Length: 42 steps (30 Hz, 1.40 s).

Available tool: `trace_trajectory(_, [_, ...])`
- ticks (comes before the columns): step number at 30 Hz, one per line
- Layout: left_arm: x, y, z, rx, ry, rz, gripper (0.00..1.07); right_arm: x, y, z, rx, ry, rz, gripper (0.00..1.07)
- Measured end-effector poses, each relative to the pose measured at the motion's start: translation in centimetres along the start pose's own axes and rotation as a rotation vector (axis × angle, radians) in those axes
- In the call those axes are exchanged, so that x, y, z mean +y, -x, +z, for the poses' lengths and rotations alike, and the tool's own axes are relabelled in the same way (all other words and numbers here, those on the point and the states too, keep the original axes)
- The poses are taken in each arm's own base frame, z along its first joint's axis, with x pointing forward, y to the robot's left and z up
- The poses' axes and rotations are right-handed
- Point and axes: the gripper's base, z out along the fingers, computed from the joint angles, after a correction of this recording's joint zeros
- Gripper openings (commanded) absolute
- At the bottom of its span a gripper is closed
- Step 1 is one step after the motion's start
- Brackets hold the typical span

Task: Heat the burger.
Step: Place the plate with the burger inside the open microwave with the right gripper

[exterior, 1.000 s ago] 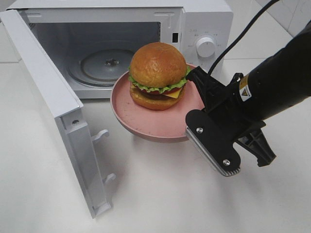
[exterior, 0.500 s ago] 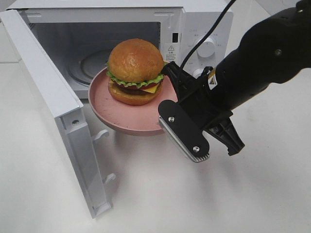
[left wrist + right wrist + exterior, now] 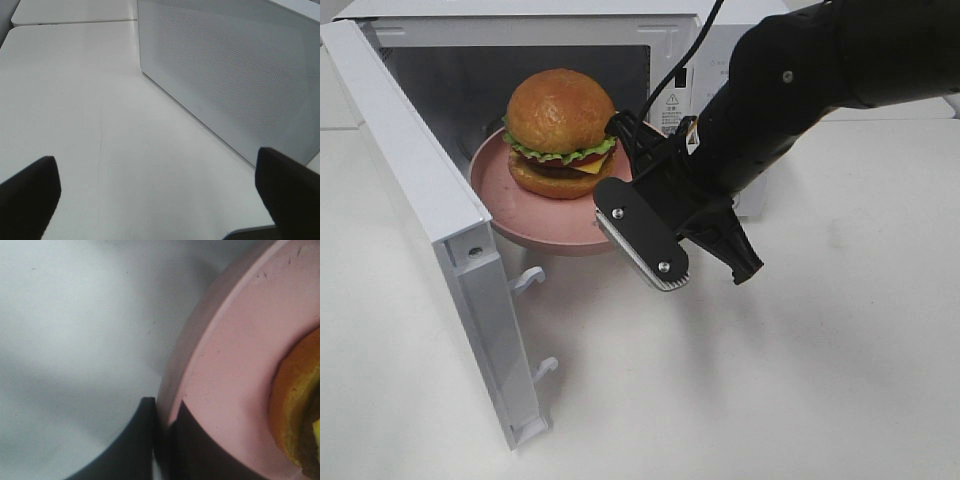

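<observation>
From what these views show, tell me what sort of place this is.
Probably a robot test bench staged as a kitchen: a white microwave with its door open on a plain white table, and a gripper holding a plate with a burger at its opening.

Left gripper (image 3: pixel 159 196) spread wide over table (image 3: pixel 75 100); perforated white box (image 3: pixel 235 75) ahead
</observation>
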Motion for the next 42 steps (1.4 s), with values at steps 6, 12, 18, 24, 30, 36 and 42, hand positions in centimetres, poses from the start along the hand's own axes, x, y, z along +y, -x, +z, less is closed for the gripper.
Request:
trace_trajectory(6, [0.0,0.0,0.0,0.0,0.0,0.0,0.98,-1.7,-0.1,1.1,-0.003,0.01,-0.002,0.0])
trace_trajectory(12, [0.0,0.0,0.0,0.0,0.0,0.0,0.98,-2.9,-0.2,1.8,-0.004,0.014,-0.003,0.0])
trace_trajectory(18, [0.0,0.0,0.0,0.0,0.0,0.0,0.98,-4.3,-0.3,2.6,-0.006,0.01,0.003,0.0])
trace_trajectory(24, [0.0,0.0,0.0,0.0,0.0,0.0,0.98,-5.7,-0.5,3.2,0.008,0.006,0.027,0.0])
trace_trajectory(30, [0.0,0.0,0.0,0.0,0.0,0.0,0.98,-6.9,-0.6,4.1,0.013,-0.006,0.04,0.0])
trace_trajectory(36, [0.0,0.0,0.0,0.0,0.0,0.0,0.98,-7.5,-0.8,5.3,0.022,0.009,0.06,0.0])
trace_trajectory(42, [0.0,0.0,0.0,0.0,0.0,0.0,0.98,-8.2,-1.0,6.4,0.039,0.009,0.079,0.0])
